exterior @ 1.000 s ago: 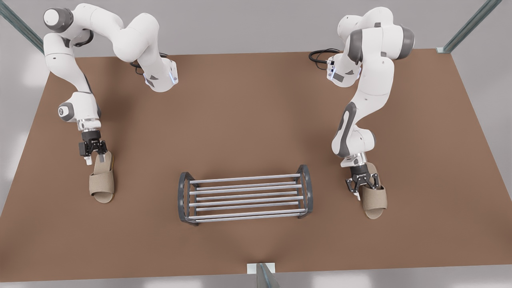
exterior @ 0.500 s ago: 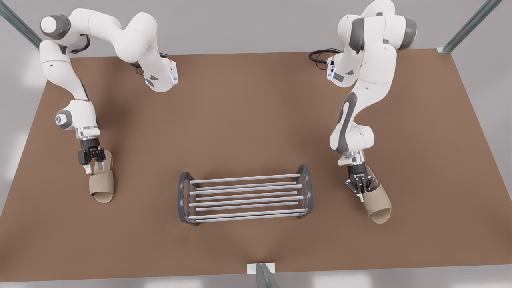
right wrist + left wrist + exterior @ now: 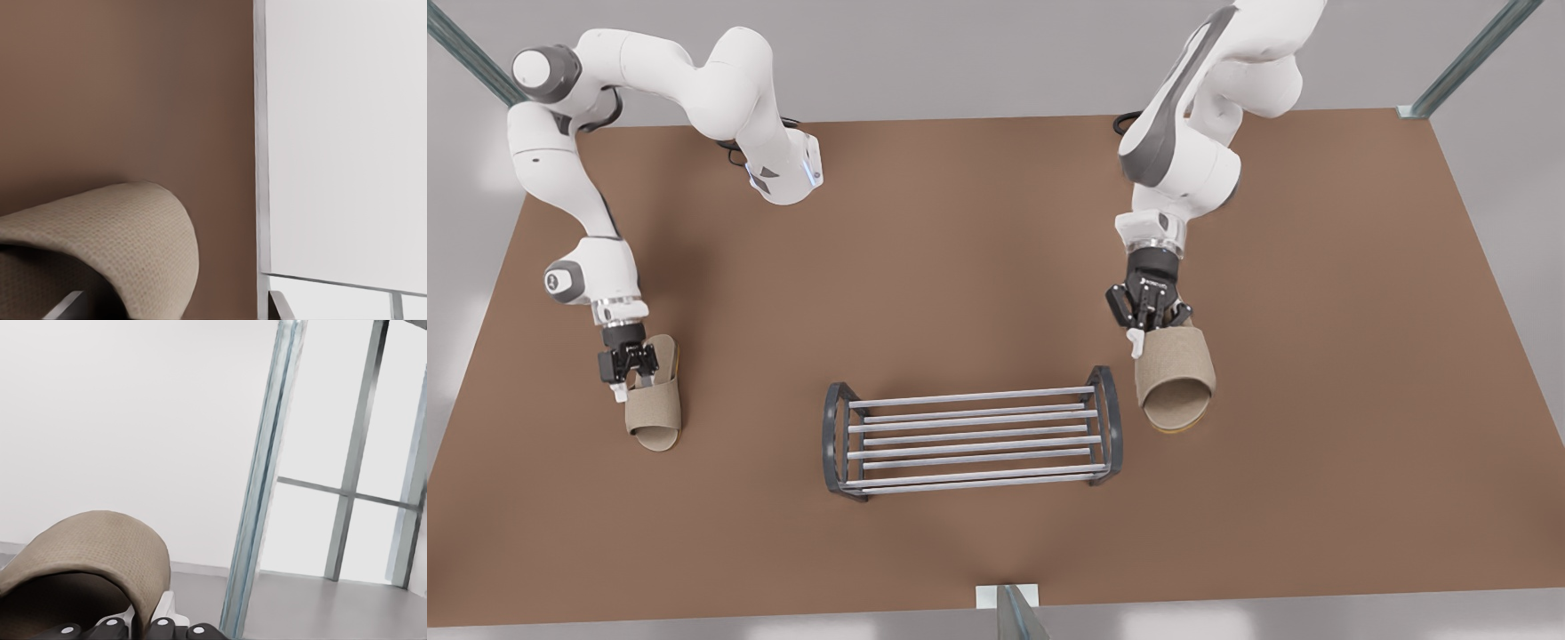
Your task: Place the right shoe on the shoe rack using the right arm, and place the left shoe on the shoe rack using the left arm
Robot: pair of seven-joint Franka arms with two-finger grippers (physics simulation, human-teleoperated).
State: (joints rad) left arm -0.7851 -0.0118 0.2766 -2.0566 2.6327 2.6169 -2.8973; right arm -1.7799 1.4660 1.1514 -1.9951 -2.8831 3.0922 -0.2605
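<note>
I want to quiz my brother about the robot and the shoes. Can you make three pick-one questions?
1. Where is the right shoe?
A. on the rack
B. on the table
C. on the floor

2. How many shoes are there?
A. one
B. two
C. four

3. What is happening to the left shoe?
A. the left gripper holds it up
B. it lies on the rack
C. it sits under the rack

Answers:
1 B, it lies on the table apart from the rack, with the right gripper at it.
2 B, one tan shoe by each arm.
3 A, the gripper is shut on its strap, off the table.
</note>
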